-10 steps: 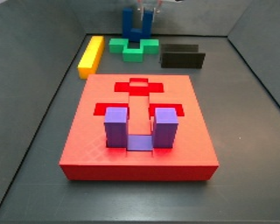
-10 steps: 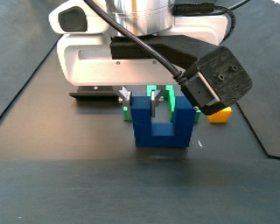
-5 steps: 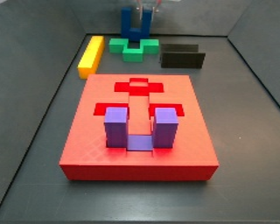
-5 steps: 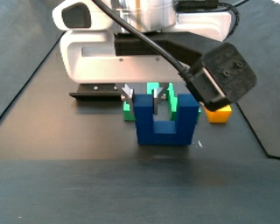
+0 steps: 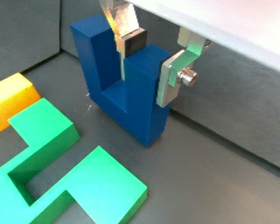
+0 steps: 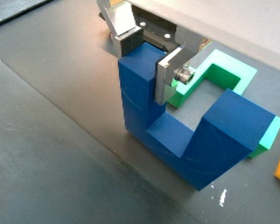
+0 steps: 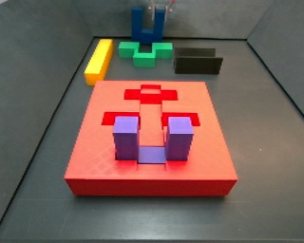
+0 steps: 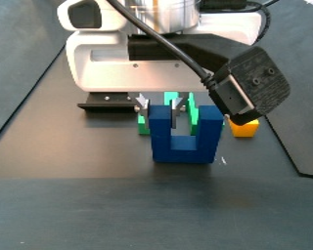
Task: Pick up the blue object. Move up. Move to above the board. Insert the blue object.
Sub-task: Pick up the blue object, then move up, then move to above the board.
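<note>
The blue object (image 5: 125, 105) is a deep blue U-shaped block standing upright on the dark floor at the far end of the work area (image 7: 144, 24). My gripper (image 5: 150, 68) straddles one of its prongs, with one finger inside the slot and the other on the outer face. The fingers (image 6: 168, 83) press against that prong, so the gripper is shut on it (image 6: 166, 122). The block's base sits at floor level (image 8: 179, 146). The red board (image 7: 148, 173) lies nearer in that side view, well apart from the gripper (image 7: 152, 13).
A purple U-shaped block (image 7: 152, 138) sits in a recess of the board. A green block (image 7: 151, 52) lies right by the blue object (image 5: 60, 166). A yellow bar (image 7: 100, 60) and the dark fixture (image 7: 199, 62) lie to either side.
The wrist has shifted slightly, and the blue object sits a hair higher in the side view. Nothing else moved.
</note>
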Motion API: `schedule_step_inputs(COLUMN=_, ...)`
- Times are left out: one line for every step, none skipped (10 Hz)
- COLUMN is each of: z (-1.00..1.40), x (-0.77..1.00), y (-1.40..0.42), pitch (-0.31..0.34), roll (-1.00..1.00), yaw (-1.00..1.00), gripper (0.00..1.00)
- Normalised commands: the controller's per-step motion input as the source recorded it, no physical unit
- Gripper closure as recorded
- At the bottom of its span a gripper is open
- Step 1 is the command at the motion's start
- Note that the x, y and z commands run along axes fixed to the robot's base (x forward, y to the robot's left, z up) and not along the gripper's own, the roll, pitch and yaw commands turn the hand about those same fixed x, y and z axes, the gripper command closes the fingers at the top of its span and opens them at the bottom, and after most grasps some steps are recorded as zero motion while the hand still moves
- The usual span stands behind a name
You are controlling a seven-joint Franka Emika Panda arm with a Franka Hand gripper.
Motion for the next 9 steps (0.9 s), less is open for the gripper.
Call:
schedule_step_inputs(z=0.00, x=0.00, y=0.00, pitch=0.000, roll=0.00, yaw=0.00, gripper=1.00)
schedule_step_inputs(z=0.00, x=0.00, y=0.00, pitch=0.000, roll=0.00, yaw=0.00, gripper=1.00)
schedule_step_inputs(z=0.00, x=0.00, y=0.00, pitch=0.000, roll=0.00, yaw=0.00, gripper=1.00)
schedule_step_inputs(z=0.00, x=0.00, y=0.00, pitch=0.000, roll=0.00, yaw=0.00, gripper=1.00)
schedule_step_inputs(z=0.83, x=0.00, y=0.00, pitch=0.000, roll=0.00, yaw=0.00, gripper=1.00)
schedule_step_inputs(z=0.86, x=-0.07, y=0.10, pitch=0.034, roll=0.00, yaw=-0.01, gripper=1.00)
schedule_step_inputs(z=0.63, x=-0.09, y=0.06, pitch=0.063, roll=0.00, yaw=-0.02, gripper=1.00)
schedule_step_inputs(z=0.23, x=-0.01, y=0.03, pitch=0.033, roll=0.01, yaw=-0.01, gripper=1.00)
schedule_step_inputs(z=1.40, x=0.00, y=0.00, pitch=0.000, roll=0.00, yaw=0.00, gripper=1.00)
